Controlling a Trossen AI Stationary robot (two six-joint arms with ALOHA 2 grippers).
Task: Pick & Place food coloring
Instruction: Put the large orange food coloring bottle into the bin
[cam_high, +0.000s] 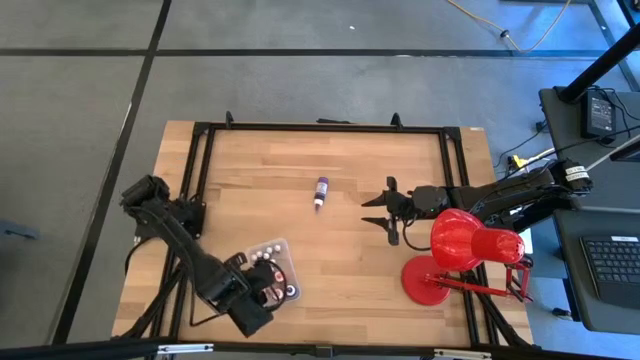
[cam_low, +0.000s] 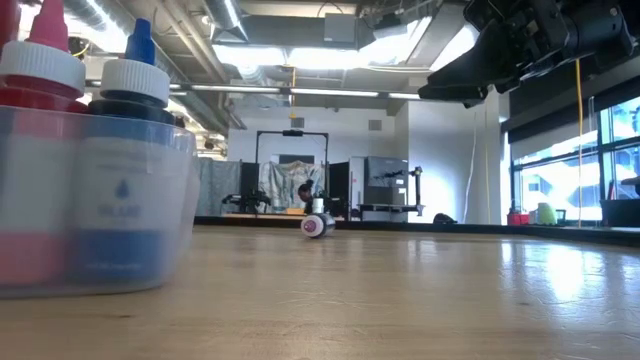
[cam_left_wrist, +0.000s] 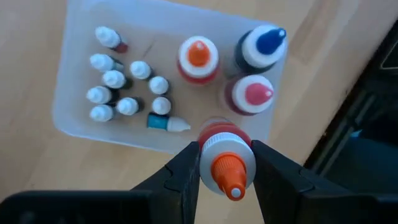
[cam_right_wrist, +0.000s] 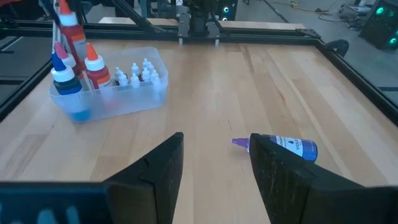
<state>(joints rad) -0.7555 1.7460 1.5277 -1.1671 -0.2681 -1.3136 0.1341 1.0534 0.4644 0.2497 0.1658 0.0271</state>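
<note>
The clear tray stands on the table near its near-left corner and holds several tiny white-capped dropper bottles and three larger bottles with orange, blue and pink tips. My left gripper hovers over the tray's edge, shut on a red bottle with a white cap and orange tip. A purple bottle lies on its side mid-table. My right gripper is open and empty, right of that purple bottle. My left gripper pinches the red bottle by its white cap between the two fingers, coming from above and pointing down. The bottle stands upright in the hold, body below the fingers, lifted above the tray's edge.
A big red desk lamp stands on its round base near the table's right edge, close under my right arm. A black frame rims the table. Bare wood lies between the tray and the lamp.
</note>
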